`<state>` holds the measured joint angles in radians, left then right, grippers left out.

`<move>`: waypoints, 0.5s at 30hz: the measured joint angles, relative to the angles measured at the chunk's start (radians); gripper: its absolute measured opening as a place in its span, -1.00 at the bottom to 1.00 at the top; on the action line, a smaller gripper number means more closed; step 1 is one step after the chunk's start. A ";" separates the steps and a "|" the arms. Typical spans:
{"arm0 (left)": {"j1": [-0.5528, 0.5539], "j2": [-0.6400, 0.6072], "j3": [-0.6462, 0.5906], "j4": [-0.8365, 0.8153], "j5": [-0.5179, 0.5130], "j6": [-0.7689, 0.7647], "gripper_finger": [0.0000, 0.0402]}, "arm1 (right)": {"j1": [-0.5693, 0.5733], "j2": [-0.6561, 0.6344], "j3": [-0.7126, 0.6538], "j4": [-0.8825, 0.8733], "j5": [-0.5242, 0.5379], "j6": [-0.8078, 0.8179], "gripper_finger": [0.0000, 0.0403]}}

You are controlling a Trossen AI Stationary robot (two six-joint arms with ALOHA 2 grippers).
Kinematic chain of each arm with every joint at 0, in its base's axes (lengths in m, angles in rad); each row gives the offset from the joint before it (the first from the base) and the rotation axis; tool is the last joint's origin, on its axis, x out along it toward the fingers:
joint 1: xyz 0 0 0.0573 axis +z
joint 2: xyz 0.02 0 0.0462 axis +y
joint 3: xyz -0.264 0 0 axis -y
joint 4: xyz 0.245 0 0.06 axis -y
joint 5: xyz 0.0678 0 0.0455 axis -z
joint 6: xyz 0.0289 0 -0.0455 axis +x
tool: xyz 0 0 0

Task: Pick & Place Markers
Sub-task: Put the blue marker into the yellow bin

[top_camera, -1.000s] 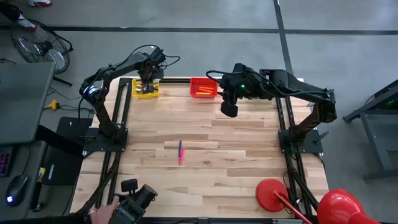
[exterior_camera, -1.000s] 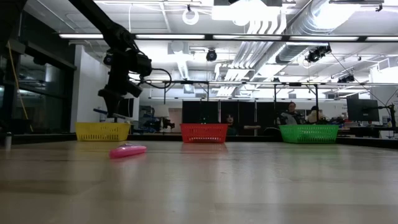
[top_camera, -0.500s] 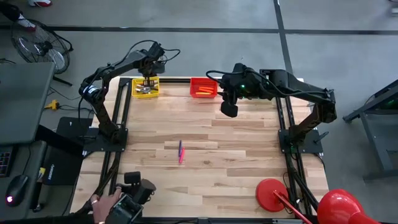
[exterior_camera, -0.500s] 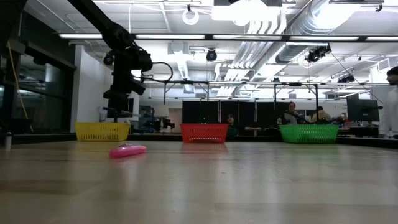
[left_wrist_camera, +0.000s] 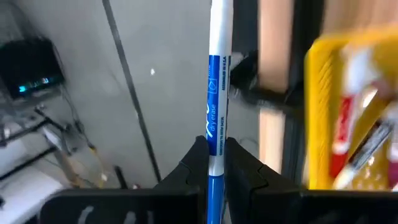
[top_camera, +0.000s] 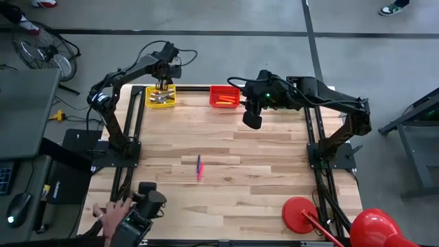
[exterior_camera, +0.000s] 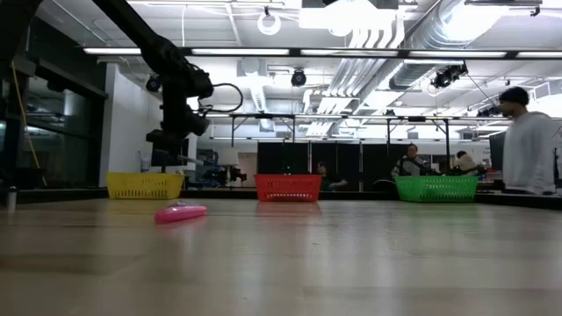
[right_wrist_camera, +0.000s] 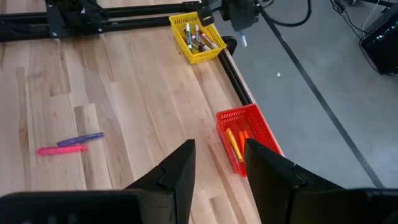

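1. Surveying the table (top_camera: 274, 178) from above, you have three baskets along the far edge: the yellow basket (top_camera: 160, 98) at the left arm's corner, the red basket (top_camera: 224, 97) near the middle, and the green basket (exterior_camera: 436, 188), which shows only in the low view.
2. Your left gripper (top_camera: 164, 74) hangs over the far rim of the yellow basket, and possibly just beyond it. Your right gripper (top_camera: 252, 121) waits above the table near the red basket, fingers parted and holding nothing.
3. The left fingers (left_wrist_camera: 194, 163) are clenched on a blue marker (left_wrist_camera: 217, 112). Its long axis runs crosswise to the gripper's reach.
4. The relation that governs the drop: in the left wrist view the yellow basket (left_wrist_camera: 348, 106) lies off to one side of the held marker, not under it, with floor behind the marker. In my judgement a release here risks missing the basket; bring the tip over the basket's inside first.
5. Other markers already lie in the yellow basket and in the red basket.
6. Two loose markers remain mid-table, a purple marker (top_camera: 199, 163) and a pink marker (top_camera: 199, 175), lying nearly side by side with long axes running near to far. Both arms are well apart from them; neither is clearly nearer.
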<state>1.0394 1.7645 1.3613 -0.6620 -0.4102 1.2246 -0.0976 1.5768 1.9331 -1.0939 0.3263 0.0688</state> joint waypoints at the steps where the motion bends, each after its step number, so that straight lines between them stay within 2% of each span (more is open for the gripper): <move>1: 0.013 0.000 0.000 0.002 -0.005 0.005 -0.91 | 0.000 0.000 0.000 0.000 0.000 -0.002 -0.37; 5: 0.093 -0.001 0.000 -0.001 0.012 -0.045 -0.91 | 0.000 0.000 0.000 0.000 0.002 0.002 -0.37; 8: 0.142 -0.001 0.000 -0.080 0.041 -0.098 -0.91 | 0.000 0.000 0.000 0.000 0.004 0.002 -0.37; 13: 0.137 -0.023 0.000 -0.171 0.167 -0.077 -0.91 | -0.013 0.000 0.000 0.000 0.013 -0.007 -0.37; 15: 0.118 -0.024 0.000 -0.184 0.168 -0.069 -0.91 | -0.024 0.000 0.000 0.000 0.015 -0.008 -0.37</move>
<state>1.1569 1.7405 1.3613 -0.8465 -0.2420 1.1555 -0.1216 1.5768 1.9331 -1.0935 0.3415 0.0612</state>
